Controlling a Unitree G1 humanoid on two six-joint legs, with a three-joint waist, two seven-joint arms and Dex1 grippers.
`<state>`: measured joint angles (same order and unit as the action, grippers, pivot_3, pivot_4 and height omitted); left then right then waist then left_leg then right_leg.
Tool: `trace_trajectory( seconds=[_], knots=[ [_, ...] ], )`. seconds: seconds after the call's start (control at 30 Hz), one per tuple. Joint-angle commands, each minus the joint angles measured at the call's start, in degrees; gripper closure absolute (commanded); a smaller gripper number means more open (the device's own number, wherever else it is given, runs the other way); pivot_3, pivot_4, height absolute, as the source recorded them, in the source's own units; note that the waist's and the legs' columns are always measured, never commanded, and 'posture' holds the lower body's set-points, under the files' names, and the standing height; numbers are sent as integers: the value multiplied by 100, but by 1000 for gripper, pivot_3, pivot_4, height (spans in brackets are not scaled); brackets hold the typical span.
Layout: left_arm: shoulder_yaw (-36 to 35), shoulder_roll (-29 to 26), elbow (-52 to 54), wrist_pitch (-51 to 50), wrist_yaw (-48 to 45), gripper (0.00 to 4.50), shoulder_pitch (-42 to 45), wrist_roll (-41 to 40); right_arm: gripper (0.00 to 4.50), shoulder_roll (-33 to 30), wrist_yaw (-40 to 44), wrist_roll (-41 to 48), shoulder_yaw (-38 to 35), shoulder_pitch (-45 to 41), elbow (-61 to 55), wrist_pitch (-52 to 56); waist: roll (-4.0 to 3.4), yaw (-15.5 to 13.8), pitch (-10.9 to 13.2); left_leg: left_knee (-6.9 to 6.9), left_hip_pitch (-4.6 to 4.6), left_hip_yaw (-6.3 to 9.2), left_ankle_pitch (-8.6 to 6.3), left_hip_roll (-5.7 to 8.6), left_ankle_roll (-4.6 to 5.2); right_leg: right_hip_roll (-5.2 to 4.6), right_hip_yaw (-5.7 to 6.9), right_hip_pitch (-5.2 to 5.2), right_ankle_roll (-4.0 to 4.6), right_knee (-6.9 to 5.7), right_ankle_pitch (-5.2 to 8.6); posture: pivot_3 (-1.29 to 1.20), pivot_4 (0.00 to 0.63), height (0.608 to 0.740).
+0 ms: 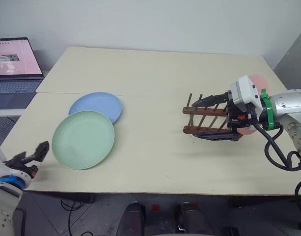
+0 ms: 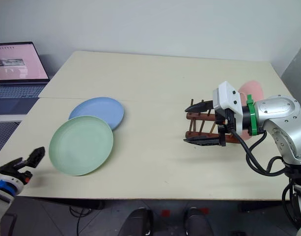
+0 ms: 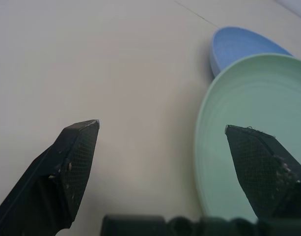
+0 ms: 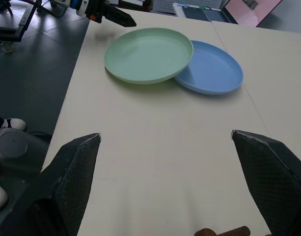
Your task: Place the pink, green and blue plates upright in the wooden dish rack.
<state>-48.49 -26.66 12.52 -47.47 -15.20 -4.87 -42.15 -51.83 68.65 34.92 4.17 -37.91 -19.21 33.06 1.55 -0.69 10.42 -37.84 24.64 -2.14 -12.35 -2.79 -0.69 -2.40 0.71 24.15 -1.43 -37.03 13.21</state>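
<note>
Left gripper [image 1: 36, 156]: I see it spread, empty, near table's front edge.
Green plate [image 1: 83, 139]: flat, overlapping blue plate [image 1: 98, 104].
Right gripper [image 2: 202, 123]: spread, empty, over wooden dish rack [image 2: 202, 129].
Pink plate [image 2: 252, 91]: upright behind my right wrist, at the rack.
Laptop [image 1: 13, 64]: far left.

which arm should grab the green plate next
Left, probably. The left gripper is open beside the green plate, while the right gripper is open over the wooden dish rack.

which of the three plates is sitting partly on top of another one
The mint green round plastic plate: its far edge overlaps the light blue plate. The salmon pink plate is apart, at the dark wooden rack.
</note>
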Motion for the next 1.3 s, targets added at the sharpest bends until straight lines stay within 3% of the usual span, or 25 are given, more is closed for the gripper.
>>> trace_trajectory(
  seconds=[0.03, 0.17, 0.27, 0.73, 0.87, 1.03, 1.17, 1.3],
  knots=[
    [115, -94, 150, -251, -131, 0, 39, -419, 40, -28, 32, 69, -135, -142, -258, 48, 1, 2, 0, 1, 2, 3, 0, -3, 0, -2, 2, 1, 1, 0, 0, 0, 150, 740],
    [323, -171, 94, -430, -14, 0, 3, -385, 40, -42, 8, 75, -173, -98, -354, 97, 0, 29, 0, 4, 2, 2, 0, -3, 0, -2, 2, 2, 4, -2, 1, 0, 150, 740],
    [383, -176, -77, -467, 169, 585, 74, -295, 0, 18, -107, 243, -282, -116, -411, 296, 1, 45, 0, 3, 2, 1, 0, -3, 0, -1, 1, 2, 4, -2, 0, 0, 150, 740],
    [423, -112, 172, -398, 146, 4454, 76, -620, 0, 101, -263, 182, -304, -42, -407, 257, 2, 44, -1, 3, 2, 2, 0, 0, -1, -9, 3, 2, 6, -2, 0, 0, 150, 740],
    [21, 77, 776, -444, 339, 4495, -41, -1362, 0, 111, -370, 169, -342, -9, -407, 258, 4, 62, -2, 3, 2, -2, -1, 4, -1, -22, 0, 1, 5, -1, -1, 0, 150, 740],
    [-200, 77, 1483, -568, 1029, 4495, -11, -2949, 0, 193, -475, 151, -364, -47, -364, 193, 6, 44, -2, 3, 7, 10, -1, 5, -1, -28, -3, 1, 6, 1, 0, 0, 150, 740],
    [359, -100, 1481, -390, 1959, 4495, 914, -3435, 0, 323, -548, -140, -186, -186, -321, -73, 6, 5, -2, -4, 6, 17, 1, 8, 0, -16, 4, -5, 3, -4, 0, 0, 150, 740],
    [1642, 230, 1325, -339, 3016, 4495, 2362, -2945, 0, 576, -835, -1261, 535, -268, -381, -789, 18, -50, -9, -12, 2, 13, 3, 20, 1, 23, 3, -14, -14, -4, -3, 0, 150, 740]
  ],
)
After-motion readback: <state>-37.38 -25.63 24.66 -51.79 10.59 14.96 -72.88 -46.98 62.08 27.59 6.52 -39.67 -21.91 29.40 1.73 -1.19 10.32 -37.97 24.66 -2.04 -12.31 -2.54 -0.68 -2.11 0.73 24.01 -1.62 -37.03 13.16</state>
